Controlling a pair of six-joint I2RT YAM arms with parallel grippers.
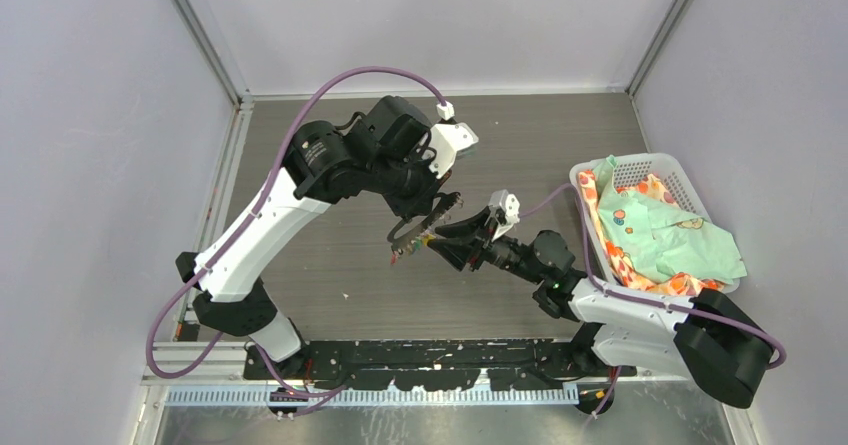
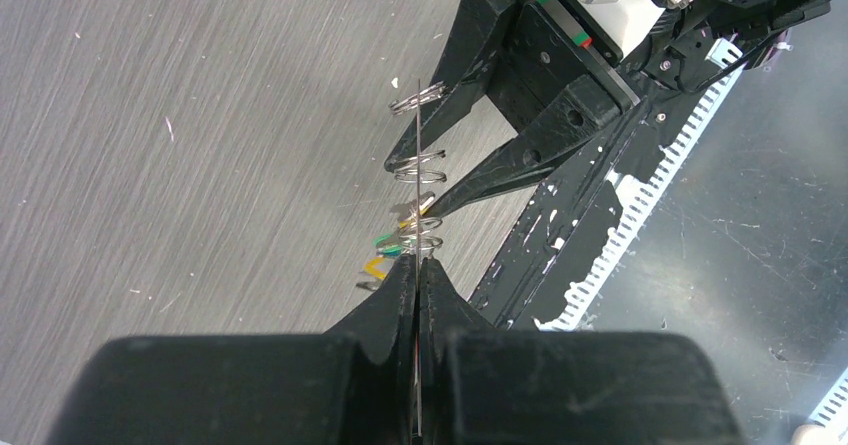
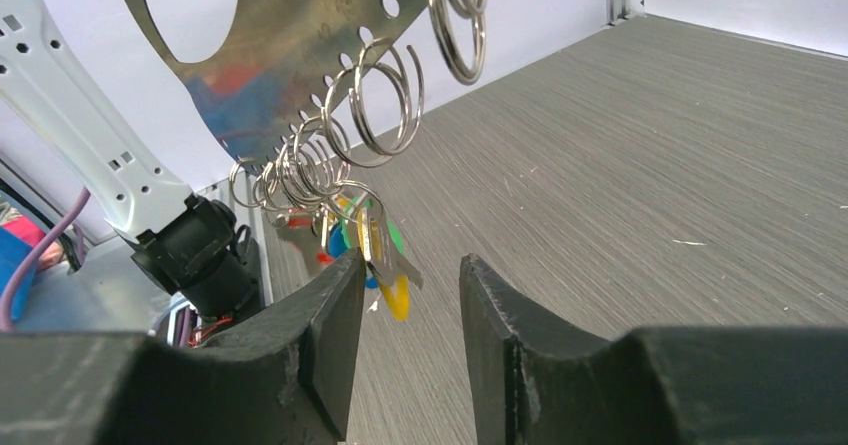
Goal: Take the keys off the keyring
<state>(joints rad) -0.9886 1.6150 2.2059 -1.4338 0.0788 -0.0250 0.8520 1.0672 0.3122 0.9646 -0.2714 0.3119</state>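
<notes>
My left tool (image 2: 417,273) is pinched fully shut on the keyring (image 3: 290,45), holding it in the air over the middle of the worktop (image 3: 650,165). From the left wrist the plate shows edge-on, only a thin bright line running straight out from the fingertips. That is its long axis, and it slants past the right tool's tips.

From the right wrist I see the plate's flat face. The top of the frame cuts off its upper part and most of the oval cutout. The toothed, hole-lined edge faces down and slants from upper right to lower left in that view. If anything is stamped on the metal I cannot make it out; I see only smeared blue and red reflections.

Split rings (image 3: 385,100) hang from the holes. They sit apart towards the high end and crowd into an overlapping tangle at the low end, where I cannot count them. The keys (image 3: 372,250) dangle in one bunch below that tangle. Yellow, green, blue and red heads show, but the blades hide each other.

My right tool (image 3: 405,305) stands about half open and has hold of nothing. The bunch hangs just above the gap, close beside one finger (image 3: 335,325); I cannot tell whether it touches.

At the far right, a white basket (image 1: 665,165) holds crumpled printed cloth (image 1: 670,230).
</notes>
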